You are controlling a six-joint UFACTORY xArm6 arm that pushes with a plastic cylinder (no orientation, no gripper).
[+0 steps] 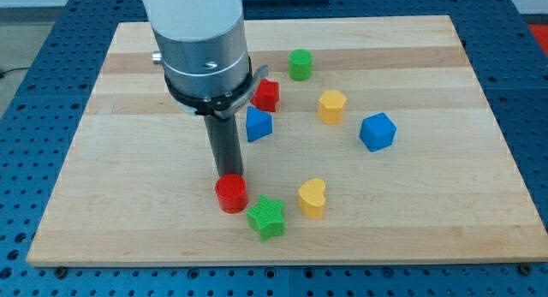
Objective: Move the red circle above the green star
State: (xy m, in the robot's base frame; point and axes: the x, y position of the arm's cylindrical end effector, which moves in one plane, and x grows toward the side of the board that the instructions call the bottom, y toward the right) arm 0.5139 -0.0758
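The red circle [231, 194] lies on the wooden board [120, 211], low in the view and left of centre. The green star [266, 216] lies just to its lower right, almost touching it. My tip [228, 175] stands at the red circle's upper edge, touching or nearly touching it. The rod rises from there to the arm's wide grey body at the view's top.
A yellow heart [312, 198] lies right of the green star. A blue block [258, 124] and a red block [266, 96] sit beside the rod's upper right. A green cylinder [300, 64], a yellow block [331, 106] and a blue cube [377, 132] lie further right.
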